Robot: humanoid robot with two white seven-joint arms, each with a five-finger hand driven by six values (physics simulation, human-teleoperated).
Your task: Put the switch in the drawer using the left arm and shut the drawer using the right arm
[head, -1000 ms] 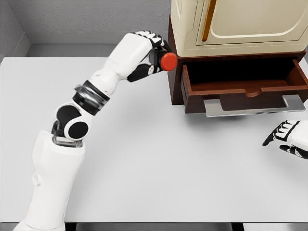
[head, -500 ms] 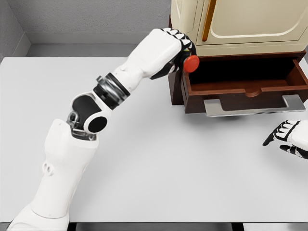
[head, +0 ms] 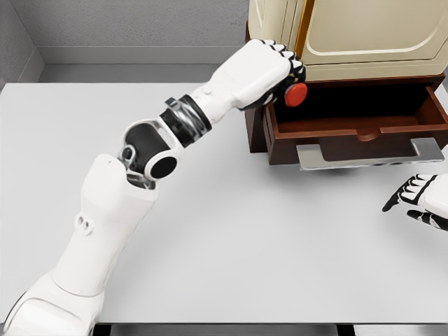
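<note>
Switch (head: 295,94), with its red button, sits gripped in my left hand (head: 269,66), held over the left end of the open drawer (head: 357,129). My right hand (head: 418,199) hovers above the surface (head: 245,245), fingers relaxed and holding nothing.

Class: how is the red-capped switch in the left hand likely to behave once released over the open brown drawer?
The red-capped switch looks rigid, so probably won't flex. Its round cap suggests it may roll. The left hand holds it alone, so it's likely light.
</note>
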